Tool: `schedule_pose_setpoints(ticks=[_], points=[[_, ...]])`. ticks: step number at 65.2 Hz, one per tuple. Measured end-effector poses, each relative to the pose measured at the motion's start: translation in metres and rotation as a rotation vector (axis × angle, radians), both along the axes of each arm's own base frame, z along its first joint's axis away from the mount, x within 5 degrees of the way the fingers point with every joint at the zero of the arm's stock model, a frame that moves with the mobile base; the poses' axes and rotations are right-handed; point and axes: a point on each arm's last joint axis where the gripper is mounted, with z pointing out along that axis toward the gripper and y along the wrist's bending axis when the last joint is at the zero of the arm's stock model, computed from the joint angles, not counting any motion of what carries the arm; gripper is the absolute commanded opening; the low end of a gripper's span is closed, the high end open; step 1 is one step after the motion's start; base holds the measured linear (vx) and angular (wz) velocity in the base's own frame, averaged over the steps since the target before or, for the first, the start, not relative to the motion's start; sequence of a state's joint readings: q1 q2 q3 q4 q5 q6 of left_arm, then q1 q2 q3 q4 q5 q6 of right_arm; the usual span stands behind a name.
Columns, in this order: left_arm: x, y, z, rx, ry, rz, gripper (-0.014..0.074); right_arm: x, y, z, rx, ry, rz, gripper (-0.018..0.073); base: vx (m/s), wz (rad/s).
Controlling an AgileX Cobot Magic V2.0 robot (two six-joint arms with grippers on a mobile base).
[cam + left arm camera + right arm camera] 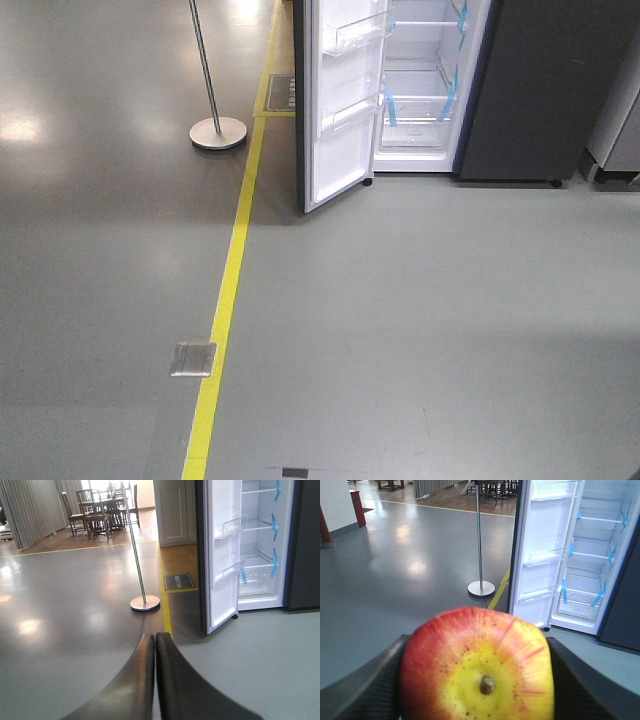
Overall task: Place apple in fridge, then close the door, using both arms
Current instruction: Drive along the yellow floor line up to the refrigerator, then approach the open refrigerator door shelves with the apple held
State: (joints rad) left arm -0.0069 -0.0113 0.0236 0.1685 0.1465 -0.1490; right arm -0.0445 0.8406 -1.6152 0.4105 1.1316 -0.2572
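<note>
The red apple [477, 667] with its yellow stem end facing the camera fills the bottom of the right wrist view, and my right gripper [479, 677] is shut on it, one black finger on each side. My left gripper [155, 642] is shut with nothing in it, its black fingers pressed together above the grey floor. The fridge [425, 90] [260, 555] [595, 565] stands ahead across the floor, white inside with shelves and blue tape strips. Its door [340, 110] [222, 565] [545, 555] hangs wide open to the left, white liner and clear bins showing. Neither gripper shows in the front view.
A metal pole on a round base [217, 130] [144, 601] [481, 587] stands left of the door. A yellow floor line [232, 270] runs toward the fridge. A metal floor plate [193, 358] lies left of the line. Chairs and a table [97, 510] stand far back.
</note>
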Motion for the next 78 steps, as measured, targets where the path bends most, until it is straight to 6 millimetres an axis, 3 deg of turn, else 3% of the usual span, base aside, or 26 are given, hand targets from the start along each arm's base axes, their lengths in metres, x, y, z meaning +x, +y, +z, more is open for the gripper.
schedule_pose_setpoints(ticks=[78], points=[[0.0000, 0.0000, 0.0000, 0.000, 0.000, 0.000, -0.0006, 0.0000, 0.0000, 0.0000, 0.000, 0.000, 0.000, 0.0133, 0.26, -0.02]])
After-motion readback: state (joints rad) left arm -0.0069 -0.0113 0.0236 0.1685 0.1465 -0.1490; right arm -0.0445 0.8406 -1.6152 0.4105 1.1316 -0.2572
